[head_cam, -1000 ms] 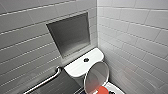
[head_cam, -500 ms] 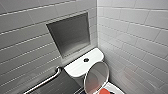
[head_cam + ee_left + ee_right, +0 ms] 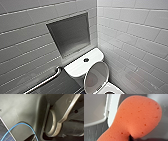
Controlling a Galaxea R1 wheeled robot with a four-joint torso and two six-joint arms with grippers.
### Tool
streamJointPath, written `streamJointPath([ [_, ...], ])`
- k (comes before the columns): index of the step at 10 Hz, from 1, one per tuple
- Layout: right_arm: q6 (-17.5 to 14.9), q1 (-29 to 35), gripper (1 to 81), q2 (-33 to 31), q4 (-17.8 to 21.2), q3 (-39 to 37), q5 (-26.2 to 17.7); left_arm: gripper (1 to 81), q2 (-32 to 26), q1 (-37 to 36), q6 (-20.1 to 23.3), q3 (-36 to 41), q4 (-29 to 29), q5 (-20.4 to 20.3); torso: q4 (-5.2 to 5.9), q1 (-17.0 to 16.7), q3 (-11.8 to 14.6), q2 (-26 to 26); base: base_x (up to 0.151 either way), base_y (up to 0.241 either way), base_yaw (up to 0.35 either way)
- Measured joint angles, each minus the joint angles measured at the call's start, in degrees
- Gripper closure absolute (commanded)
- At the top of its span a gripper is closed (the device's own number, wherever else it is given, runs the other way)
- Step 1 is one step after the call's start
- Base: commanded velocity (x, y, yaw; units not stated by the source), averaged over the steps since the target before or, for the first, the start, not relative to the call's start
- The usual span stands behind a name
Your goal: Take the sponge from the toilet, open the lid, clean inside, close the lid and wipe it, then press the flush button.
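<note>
Now, in the head view, I am seeing a metal grab bar leftmost, then the toilet tank with its flush button, then the lid standing raised. The right gripper is pinching the sponge close to the toilet's white surfaces. I cannot tell the left gripper's state.

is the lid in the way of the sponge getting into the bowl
No. The lid stands raised, leaning back toward the tank, so the bowl is uncovered. In the right wrist view the sponge has white surfaces right behind it, with nothing visible between them.
</note>
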Motion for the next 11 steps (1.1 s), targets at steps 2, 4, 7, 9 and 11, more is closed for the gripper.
streamJointPath([
  [2, 0.0, -1.3, 81.1, 0.2, -0.1, -1.8, 1.8, 1.0, 0.0, 0.0, 0.0, 0.0, 0.0, 0.0, 0.00, 0.0, 0.0, 0.0, 0.000, 0.000, 0.000],
  [4, 0.3, -2.5, 81.1, -1.7, -0.1, -1.9, 1.7, 1.0, 0.0, 0.0, 0.0, 0.0, 0.0, 0.0, 0.00, 0.0, 0.0, 0.0, 0.000, 0.000, 0.000],
  [7, 0.3, -4.0, 81.1, -8.4, -0.2, 4.5, 2.7, 1.0, 0.1, 0.0, 0.0, 0.1, 0.0, 0.0, 0.00, 0.0, 0.0, 0.0, 0.000, 0.000, 0.000],
  [9, 0.3, -5.7, 81.1, -12.5, -0.2, 9.4, 3.7, 1.0, 0.1, 0.0, 0.0, 0.4, 0.0, 0.0, 0.00, 0.0, 0.0, 0.0, 0.000, 0.000, 0.000],
  [11, 0.0, -7.0, 81.1, -16.1, -0.2, 13.1, 4.3, 1.0, 0.1, 0.0, 0.0, 0.4, 0.0, -0.7, 0.02, 0.0, 0.0, 0.0, 0.000, 0.000, 0.000],
])
